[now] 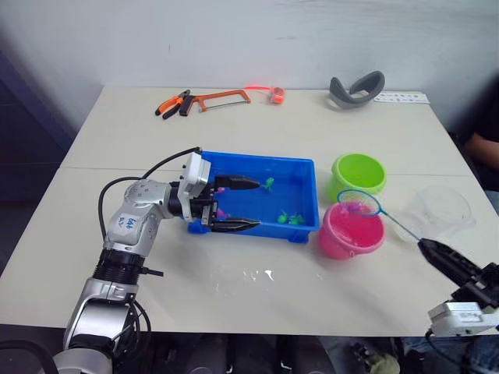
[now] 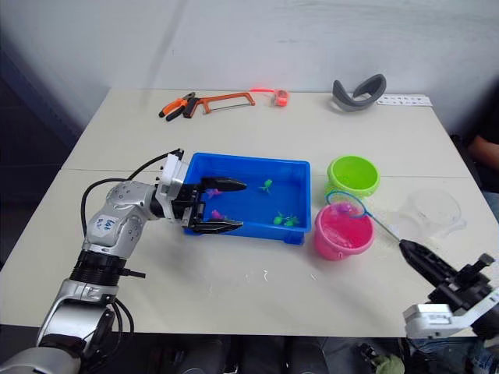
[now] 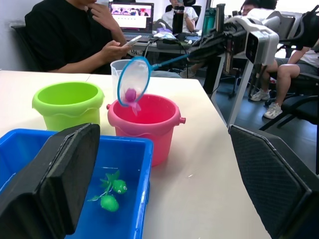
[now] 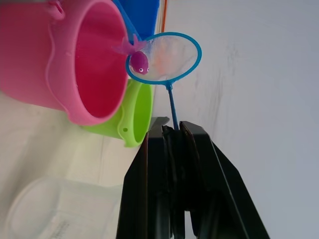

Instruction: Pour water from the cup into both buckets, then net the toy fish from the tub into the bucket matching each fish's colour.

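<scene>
My right gripper [image 1: 440,255] is shut on the thin handle of the net [image 1: 359,202], at the table's right front. The net's blue hoop hangs over the pink bucket [image 1: 351,232] with a pink toy fish [image 4: 138,62] in its mesh. The green bucket [image 1: 359,173] stands just behind the pink one. The clear cup [image 1: 444,210] is to their right. My left gripper [image 1: 243,204] is open at the left end of the blue tub [image 1: 257,159], one finger over its near rim. Green fish [image 1: 290,219] and two pink ones [image 1: 221,212] lie in the tub.
A hacksaw [image 1: 222,98], orange pliers [image 1: 173,104], an orange tape roll [image 1: 276,95] and a grey curved band [image 1: 357,89] lie along the table's far edge. Water drops [image 1: 257,274] glisten in front of the tub. People [image 3: 75,35] sit beyond the table's right side.
</scene>
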Controlling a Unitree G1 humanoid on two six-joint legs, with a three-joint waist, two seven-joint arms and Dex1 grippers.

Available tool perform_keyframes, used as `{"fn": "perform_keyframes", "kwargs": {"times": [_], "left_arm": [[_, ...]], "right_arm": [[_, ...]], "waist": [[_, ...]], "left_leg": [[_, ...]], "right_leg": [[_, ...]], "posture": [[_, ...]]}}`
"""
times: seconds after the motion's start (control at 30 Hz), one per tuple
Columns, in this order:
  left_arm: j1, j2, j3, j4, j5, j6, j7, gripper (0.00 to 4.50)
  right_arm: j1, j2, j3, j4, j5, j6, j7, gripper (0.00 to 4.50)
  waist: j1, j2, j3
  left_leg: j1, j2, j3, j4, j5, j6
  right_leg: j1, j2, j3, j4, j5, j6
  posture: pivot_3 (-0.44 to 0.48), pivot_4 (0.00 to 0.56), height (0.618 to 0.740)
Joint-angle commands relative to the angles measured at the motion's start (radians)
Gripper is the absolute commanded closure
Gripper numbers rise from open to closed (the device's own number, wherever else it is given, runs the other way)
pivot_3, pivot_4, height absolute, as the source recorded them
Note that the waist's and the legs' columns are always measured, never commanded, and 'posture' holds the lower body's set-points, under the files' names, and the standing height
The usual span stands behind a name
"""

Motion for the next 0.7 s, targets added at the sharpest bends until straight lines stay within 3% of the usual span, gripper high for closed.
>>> {"fn": "perform_keyframes", "kwargs": {"times": [0.03, 0.4, 0.7], "left_arm": [[0.0, -0.003, 0.019, -0.013, -0.001, -0.016, 0.002, 0.01], [0.001, -0.016, 0.017, -0.004, 0.004, -0.032, 0.011, 0.01], [-0.014, -0.009, 0.026, 0.008, 0.007, -0.037, 0.013, 0.01]], "right_arm": [[0.012, -0.011, -0.007, -0.04, 0.024, 0.036, -0.01, 4.5], [0.06, 0.011, 0.047, -0.056, -0.02, 0.133, -0.007, 4.5], [0.055, -0.038, -0.066, -0.177, 0.104, 0.209, 0.011, 4.5]], "waist": [[0.0, 0.0, 0.0], [0.002, 0.0, 0.0], [0.0, 0.0, 0.0]], "left_leg": [[0.0, 0.0, 0.0, 0.0, 0.0, 0.0], [0.0, 0.0, 0.0, 0.0, 0.0, 0.0], [0.001, 0.001, 0.0, 0.001, 0.0, 0.0]], "right_leg": [[0.0, 0.0, 0.0, 0.0, 0.0, 0.0], [0.0, 0.0, 0.0, 0.004, 0.0, 0.0], [0.0, 0.0, 0.0, 0.005, 0.0, -0.001]], "posture": [[0.0, 0.15, 0.74], [0.0, 0.15, 0.74], [0.0, 0.15, 0.74]]}}
